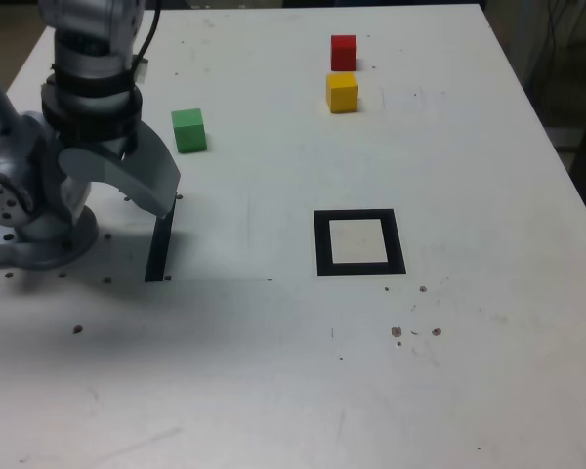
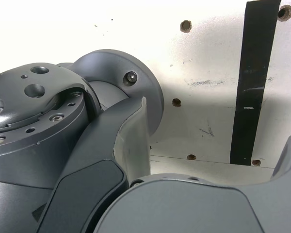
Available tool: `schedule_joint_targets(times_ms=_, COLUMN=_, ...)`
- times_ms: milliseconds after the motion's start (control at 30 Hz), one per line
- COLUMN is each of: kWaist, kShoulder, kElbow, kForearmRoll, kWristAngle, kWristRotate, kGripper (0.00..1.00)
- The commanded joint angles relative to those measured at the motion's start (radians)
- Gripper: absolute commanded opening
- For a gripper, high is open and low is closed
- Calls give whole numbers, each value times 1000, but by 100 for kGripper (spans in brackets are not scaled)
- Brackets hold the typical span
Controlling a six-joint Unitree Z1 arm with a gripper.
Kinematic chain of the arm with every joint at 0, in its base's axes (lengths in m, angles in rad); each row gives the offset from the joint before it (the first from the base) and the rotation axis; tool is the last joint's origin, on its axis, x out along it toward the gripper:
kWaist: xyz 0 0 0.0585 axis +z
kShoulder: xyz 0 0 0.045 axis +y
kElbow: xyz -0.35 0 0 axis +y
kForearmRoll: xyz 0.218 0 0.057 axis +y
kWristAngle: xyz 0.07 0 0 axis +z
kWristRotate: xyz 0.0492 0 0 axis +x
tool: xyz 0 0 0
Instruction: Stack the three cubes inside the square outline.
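Note:
Three cubes lie apart on the white table in the exterior view. The green cube (image 1: 188, 130) is nearest the arm, and the red cube (image 1: 344, 52) sits just behind the yellow cube (image 1: 342, 92) at the far middle. The square outline (image 1: 321, 242) lies flat near the table's centre with nothing inside it. My gripper (image 1: 164, 198) hangs folded down beside the arm's base at the exterior view's left, over the table. In the wrist view my gripper (image 2: 218, 121) is open, jaws wide apart, with the arm's own grey body and part of the table in view. No cube shows in the wrist view.
A thin black strip (image 1: 160, 246) is stuck to the table just under the gripper, also seen as the black strip (image 2: 252, 82) in the wrist view. The arm's base (image 1: 39, 234) stands at the left edge. Small holes and specks dot the table (image 1: 273, 371).

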Motion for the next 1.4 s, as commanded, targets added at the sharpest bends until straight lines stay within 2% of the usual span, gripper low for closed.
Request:
schedule_joint_targets(times_ms=0, kWaist=1, kShoulder=4, kElbow=-3, kForearmRoll=7, kWristAngle=-2, kWristRotate=-2, kGripper=100)
schedule_joint_targets(times_ms=233, kWaist=2, kShoulder=-14, kElbow=-21, kForearmRoll=19, kWristAngle=-2, kWristRotate=26, kGripper=99)
schedule_joint_targets(times_ms=367, kWaist=2, kShoulder=-33, kElbow=-76, kForearmRoll=72, kWristAngle=0, kWristRotate=52, kGripper=99)
schedule_joint_targets(times_ms=567, kWaist=29, kShoulder=-1, kElbow=-237, kForearmRoll=160, kWristAngle=37, kWristRotate=111, kGripper=100)
schedule_joint_targets(times_ms=933, kWaist=182, kShoulder=108, kElbow=-594, kForearmRoll=272, kWristAngle=73, kWristRotate=335, kGripper=99)
schedule_joint_targets(times_ms=1133, kWaist=243, kShoulder=213, kElbow=-775, kForearmRoll=353, kWristAngle=112, kWristRotate=426, kGripper=99)
schedule_joint_targets(times_ms=1367, kWaist=338, kShoulder=347, kElbow=-959, kForearmRoll=395, kWristAngle=151, kWristRotate=540, kGripper=99)
